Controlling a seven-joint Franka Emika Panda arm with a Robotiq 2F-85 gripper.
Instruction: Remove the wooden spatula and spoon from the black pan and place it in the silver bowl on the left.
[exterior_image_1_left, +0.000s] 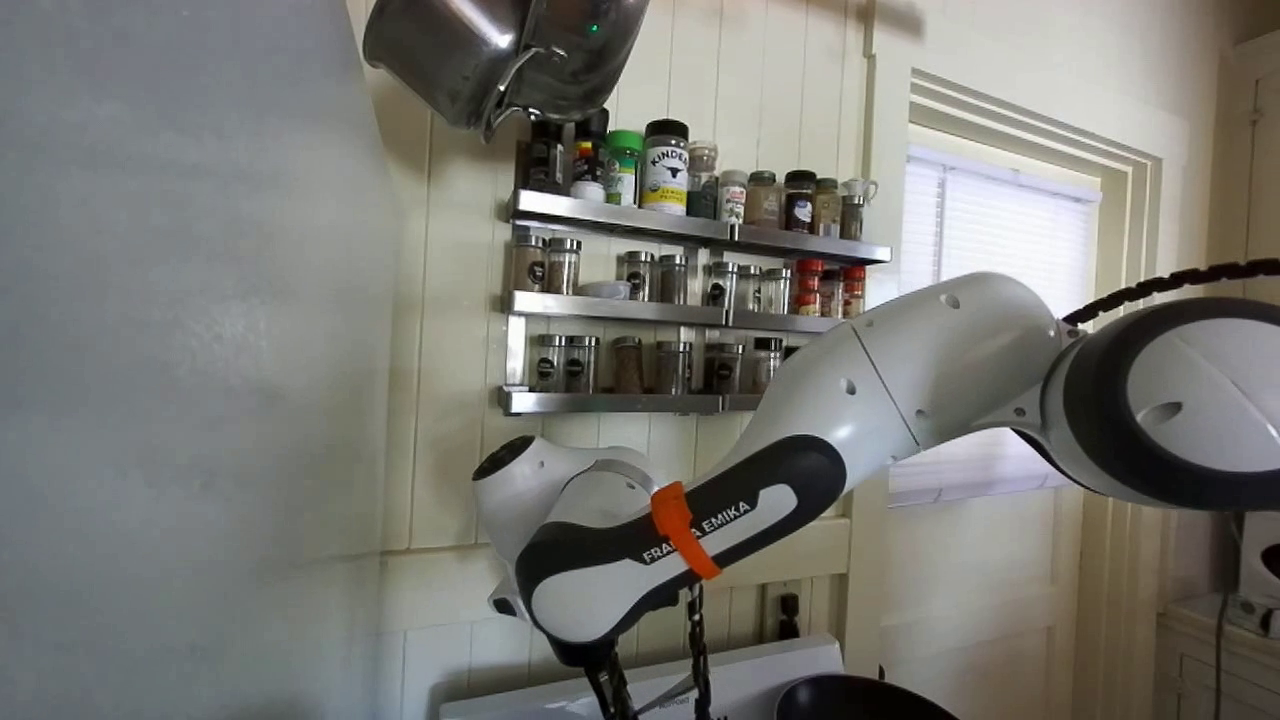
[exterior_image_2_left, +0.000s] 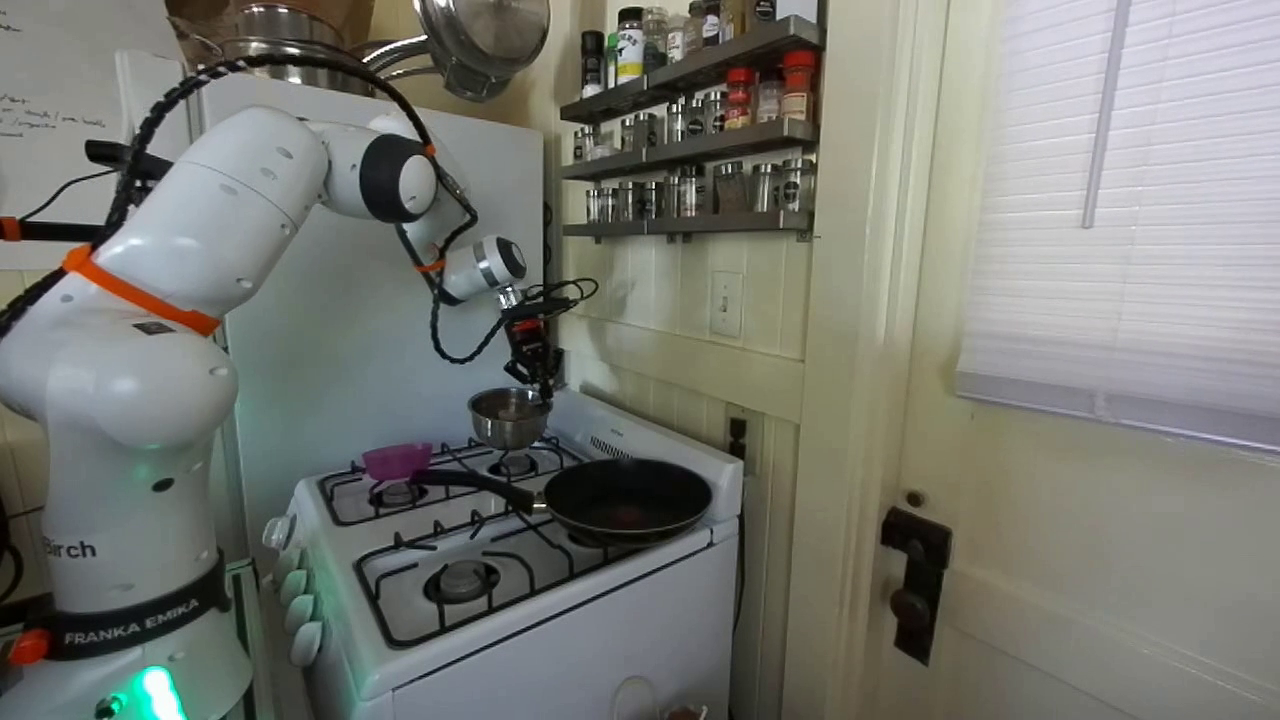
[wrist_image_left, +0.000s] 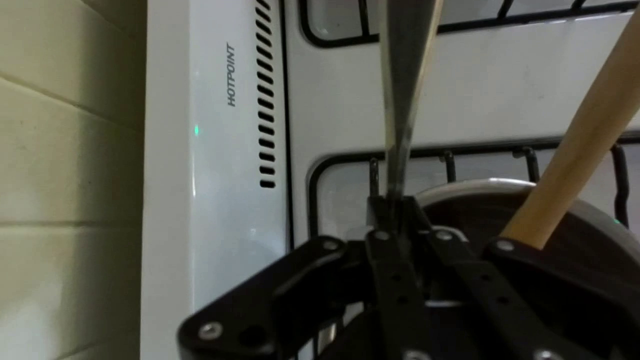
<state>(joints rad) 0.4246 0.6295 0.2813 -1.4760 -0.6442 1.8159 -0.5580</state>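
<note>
Black and bolted, the tool (wrist_image_left: 396, 212) fills the bottom of the wrist view — its 2 fingers pinched together on a flat metal handle (wrist_image_left: 407, 75). To the right, a wooden handle (wrist_image_left: 575, 135) slants over the rim of the silver bowl (wrist_image_left: 492, 185), its lower end hidden by the tool. In an exterior view the tool hangs at the bowl's rim; the black pan (exterior_image_2_left: 630, 495) sits on the table (exterior_image_2_left: 335, 560), a white stove, with a pink bowl (exterior_image_2_left: 397, 461) near the pan's handle. In an exterior view the arm (exterior_image_1_left: 870, 400) crosses before spice shelves (exterior_image_1_left: 620, 308).
</note>
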